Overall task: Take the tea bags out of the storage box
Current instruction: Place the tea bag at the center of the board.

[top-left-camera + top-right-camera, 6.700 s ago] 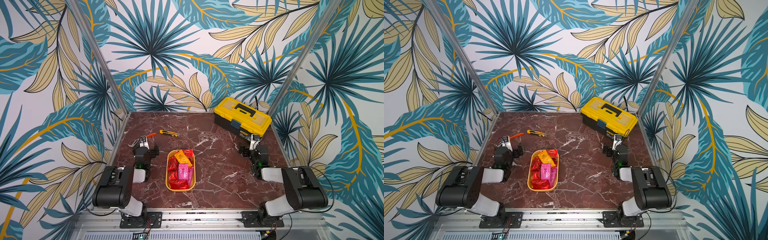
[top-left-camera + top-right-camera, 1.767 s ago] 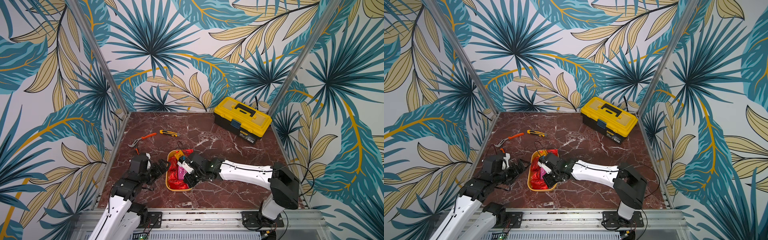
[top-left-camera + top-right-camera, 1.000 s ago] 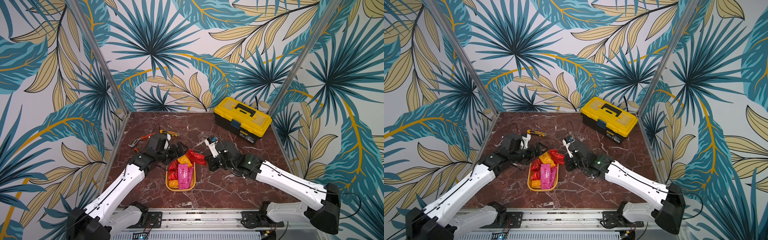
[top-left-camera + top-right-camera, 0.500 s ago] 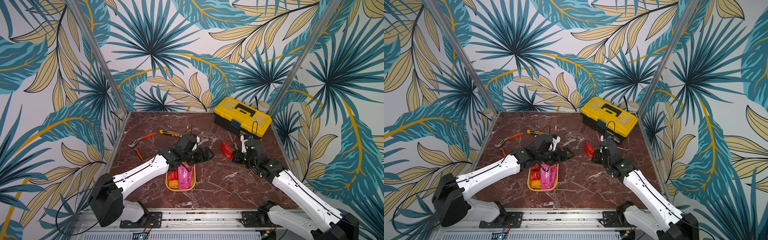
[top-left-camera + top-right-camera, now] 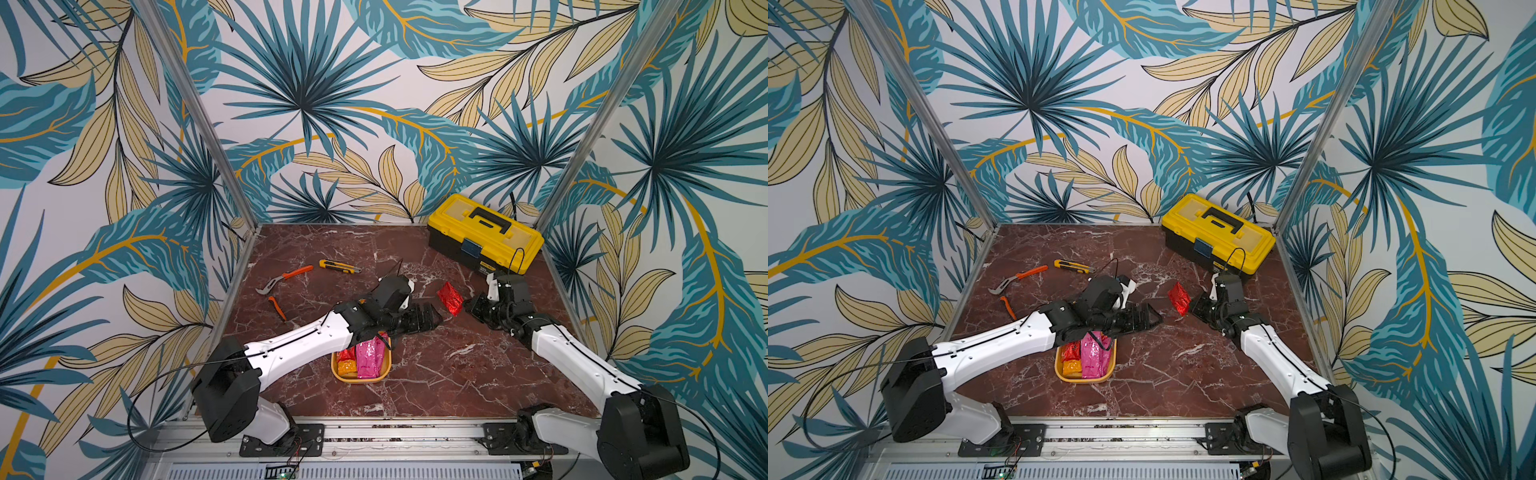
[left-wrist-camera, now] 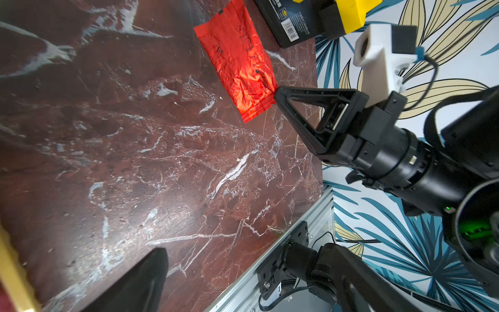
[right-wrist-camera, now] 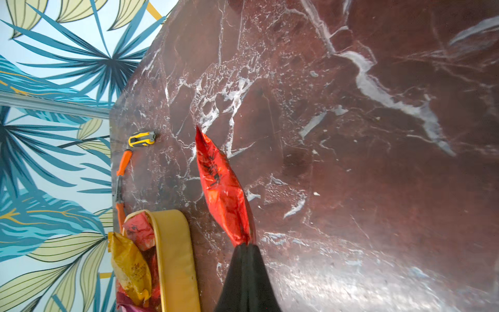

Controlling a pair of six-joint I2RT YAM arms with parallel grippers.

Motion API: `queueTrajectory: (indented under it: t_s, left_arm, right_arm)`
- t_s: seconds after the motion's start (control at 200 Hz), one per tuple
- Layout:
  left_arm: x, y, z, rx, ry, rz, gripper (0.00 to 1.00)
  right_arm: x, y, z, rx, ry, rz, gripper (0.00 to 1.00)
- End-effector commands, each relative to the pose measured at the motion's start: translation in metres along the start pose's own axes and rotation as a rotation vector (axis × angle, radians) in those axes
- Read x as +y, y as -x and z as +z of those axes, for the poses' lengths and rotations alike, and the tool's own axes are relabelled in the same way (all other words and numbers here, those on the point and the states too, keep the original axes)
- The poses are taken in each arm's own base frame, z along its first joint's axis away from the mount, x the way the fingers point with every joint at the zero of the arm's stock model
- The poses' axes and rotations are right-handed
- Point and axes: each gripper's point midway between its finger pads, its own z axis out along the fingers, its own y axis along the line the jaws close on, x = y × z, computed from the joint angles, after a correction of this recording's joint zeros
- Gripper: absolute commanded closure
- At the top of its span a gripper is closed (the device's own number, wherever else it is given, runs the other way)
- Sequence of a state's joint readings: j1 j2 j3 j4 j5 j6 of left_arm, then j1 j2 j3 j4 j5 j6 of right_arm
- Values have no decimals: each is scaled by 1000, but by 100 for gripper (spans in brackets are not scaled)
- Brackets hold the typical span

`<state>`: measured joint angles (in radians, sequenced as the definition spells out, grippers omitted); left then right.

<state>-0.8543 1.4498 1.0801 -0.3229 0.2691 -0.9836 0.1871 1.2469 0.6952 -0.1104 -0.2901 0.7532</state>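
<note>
The storage box (image 5: 360, 377) (image 5: 1086, 378) is a mustard-yellow tray at the front middle, with its far half hidden under my left arm. Pink (image 5: 368, 359), red (image 5: 345, 355) and orange (image 5: 347, 368) tea bags lie in it. My right gripper (image 5: 467, 305) (image 7: 243, 244) is shut on one end of a crinkly red tea bag (image 5: 451, 298) (image 7: 221, 186) (image 6: 237, 62), holding it above the table to the right of the box. My left gripper (image 5: 434, 318) (image 5: 1152, 318) stands open and empty just past the box, pointing at that bag. In the left wrist view both of its fingers (image 6: 143, 281) show.
A yellow-lidded black toolbox (image 5: 484, 237) stands at the back right, close behind my right wrist. A yellow utility knife (image 5: 338, 266) and orange-handled pliers (image 5: 284, 278) lie at the back left. The enclosure walls border the marble table on three sides.
Over the last second my right gripper carried the red tea bag from the box to the right. My left arm swung across the box, its open gripper following to the right.
</note>
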Motion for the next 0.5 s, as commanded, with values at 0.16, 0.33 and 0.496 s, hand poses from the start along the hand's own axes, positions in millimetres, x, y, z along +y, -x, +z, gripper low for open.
queueTrajectory:
  t_s: [0.16, 0.33, 0.496]
  left_arm:
    - [4, 35, -58, -152, 5, -4, 0]
    - [22, 41, -87, -248, 45, -18, 0]
    - [38, 42, -111, -310, 55, -38, 0]
  right_arm:
    - [7, 1, 20, 32, 65, 30, 100]
    - [12, 4, 26, 38, 89, 36, 100]
    - [15, 4, 37, 51, 124, 58, 100]
